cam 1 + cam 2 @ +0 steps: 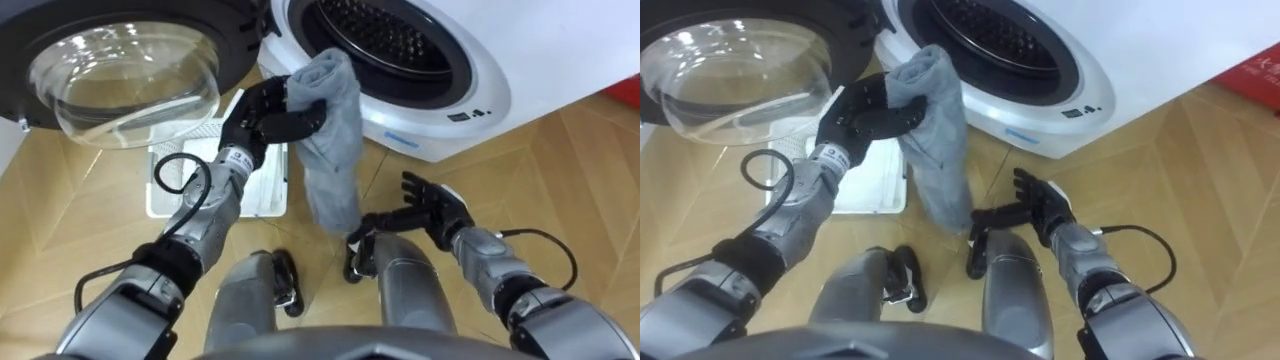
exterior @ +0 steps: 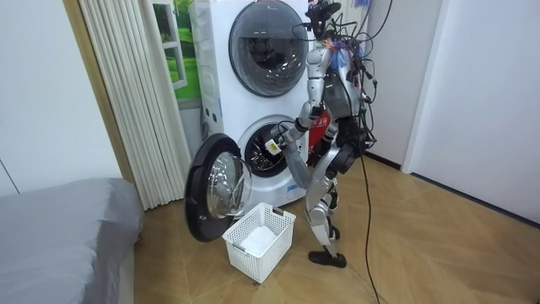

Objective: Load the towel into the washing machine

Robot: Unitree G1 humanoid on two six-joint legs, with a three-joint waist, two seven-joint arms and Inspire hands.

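A grey towel hangs from my left hand, whose fingers are curled round its top end, just in front of the lower rim of the washing machine's round opening. The towel's lower end dangles over the wooden floor. The machine's door stands swung open to the left, its glass bowl facing sideways. My right hand is low at the right, fingers spread, holding nothing. In the room view I stand close before the lower machine, leaning toward it.
A white laundry basket stands on the floor under the open door, with something white inside. A second machine is stacked above. A curtain and a grey bed are at the room view's left.
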